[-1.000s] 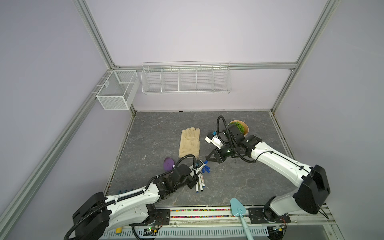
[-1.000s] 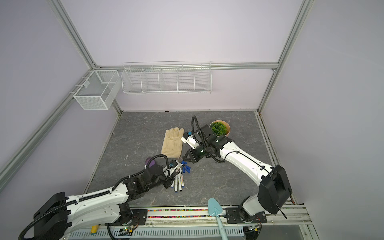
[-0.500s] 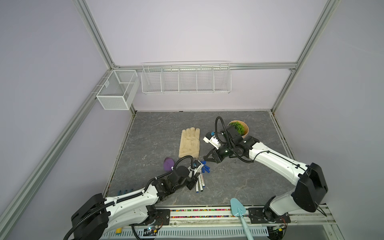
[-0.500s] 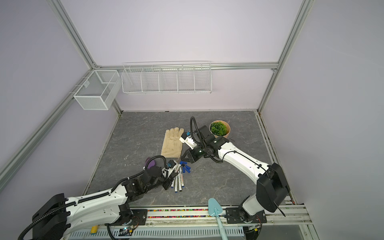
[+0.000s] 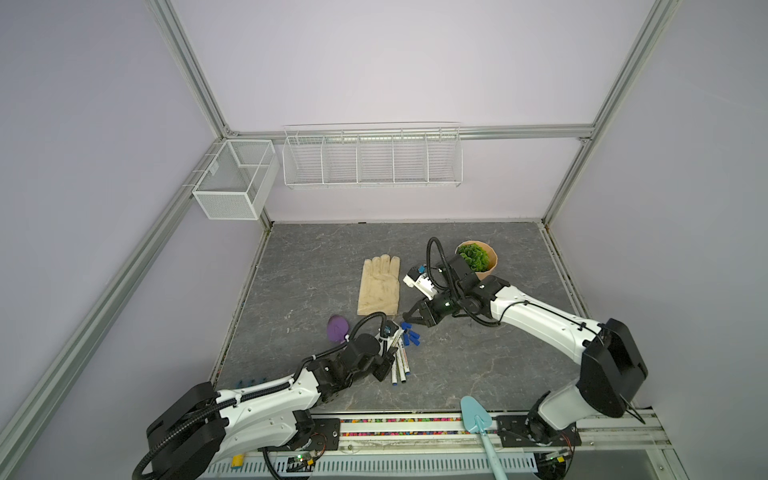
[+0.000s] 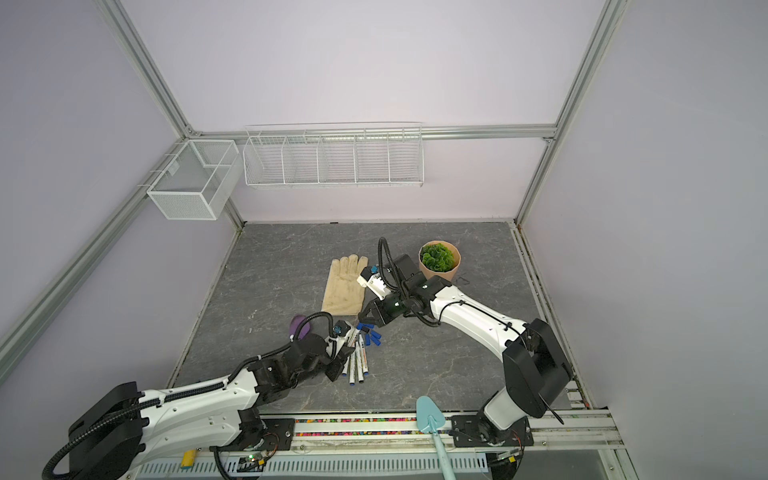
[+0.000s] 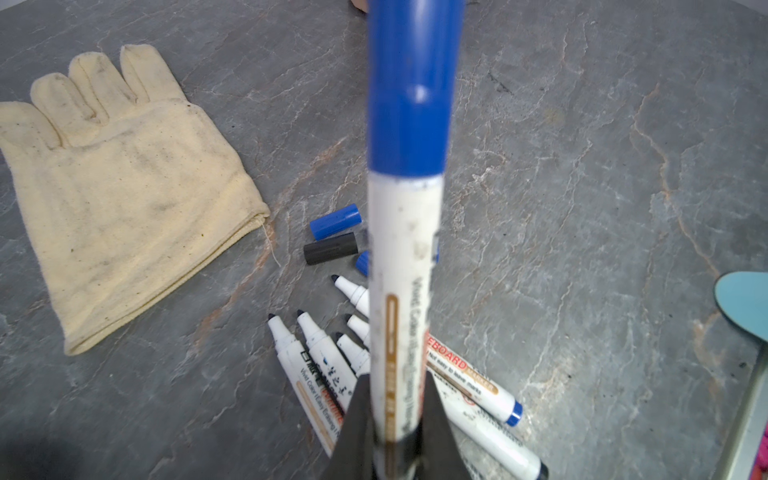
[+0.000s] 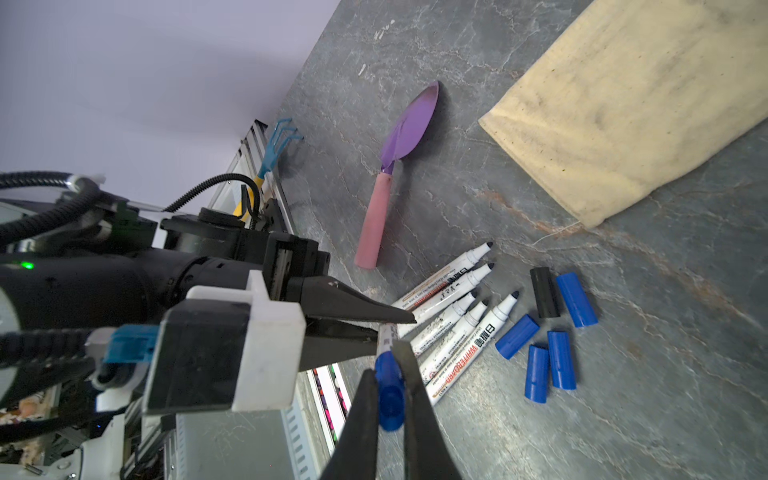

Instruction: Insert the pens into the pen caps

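The left gripper is clamping the white barrel of the held pen above the table. The right gripper is close to the blue cap on that pen's far end, but only the left one is gripping the pen.

The main risk, as I judge it, is coming from any shared grip. If the right gripper is drawing back while pinching, it is likely to be pulling the cap off. If the two arms are pushing off-line, the barrel may be sliding or twisting in the left jaws. Whether the cap is fully seated I cannot tell, though in the left wrist view its rim is meeting the barrel in a clean line.

Beneath, the five loose pens are lying side by side, uncapped, with their dark tips pointing toward the loose caps. A low set-down could be knocking them, and the round caps are liable to be rolling away.

Those caps are lying just beyond the tips, four blue and one black cap, close together. Each pen is showing a white body with printed lettering, and some are showing a coloured end plug.

Farther off, the glove and the trowel are lying apart from the pens.
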`<state>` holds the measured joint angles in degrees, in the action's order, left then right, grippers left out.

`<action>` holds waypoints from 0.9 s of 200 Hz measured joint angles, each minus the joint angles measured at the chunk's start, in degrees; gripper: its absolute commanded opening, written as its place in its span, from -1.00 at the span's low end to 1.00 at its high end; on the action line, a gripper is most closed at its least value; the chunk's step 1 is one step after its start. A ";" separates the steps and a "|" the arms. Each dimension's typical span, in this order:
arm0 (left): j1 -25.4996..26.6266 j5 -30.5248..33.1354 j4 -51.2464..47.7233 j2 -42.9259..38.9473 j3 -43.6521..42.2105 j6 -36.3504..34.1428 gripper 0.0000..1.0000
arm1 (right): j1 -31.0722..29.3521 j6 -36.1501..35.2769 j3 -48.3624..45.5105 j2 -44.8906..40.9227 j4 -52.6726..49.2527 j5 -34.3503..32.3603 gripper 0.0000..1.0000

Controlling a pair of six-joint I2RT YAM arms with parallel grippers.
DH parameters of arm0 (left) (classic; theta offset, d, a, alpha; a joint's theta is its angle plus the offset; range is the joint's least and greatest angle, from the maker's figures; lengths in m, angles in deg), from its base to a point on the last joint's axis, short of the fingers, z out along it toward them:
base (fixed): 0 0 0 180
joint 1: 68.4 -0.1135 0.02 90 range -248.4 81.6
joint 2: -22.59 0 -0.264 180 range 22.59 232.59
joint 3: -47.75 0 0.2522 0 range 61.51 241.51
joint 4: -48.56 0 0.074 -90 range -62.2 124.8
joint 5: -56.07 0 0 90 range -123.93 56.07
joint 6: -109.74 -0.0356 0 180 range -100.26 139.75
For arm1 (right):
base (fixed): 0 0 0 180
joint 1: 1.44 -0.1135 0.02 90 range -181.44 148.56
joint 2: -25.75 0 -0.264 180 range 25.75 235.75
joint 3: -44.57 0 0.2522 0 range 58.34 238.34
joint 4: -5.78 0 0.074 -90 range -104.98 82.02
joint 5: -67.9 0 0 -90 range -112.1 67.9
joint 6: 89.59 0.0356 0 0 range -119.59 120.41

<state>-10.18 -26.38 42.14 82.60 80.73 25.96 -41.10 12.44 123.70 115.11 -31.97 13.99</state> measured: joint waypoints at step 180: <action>0.22 0.48 15.56 8.17 6.43 14.36 -1.00 | 14.14 12.61 -13.22 -9.75 7.67 -4.68 -0.38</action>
<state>-9.97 -25.90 57.70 90.77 87.16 40.32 -26.96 25.05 110.48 105.37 -24.30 9.32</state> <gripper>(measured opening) 0.109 0.163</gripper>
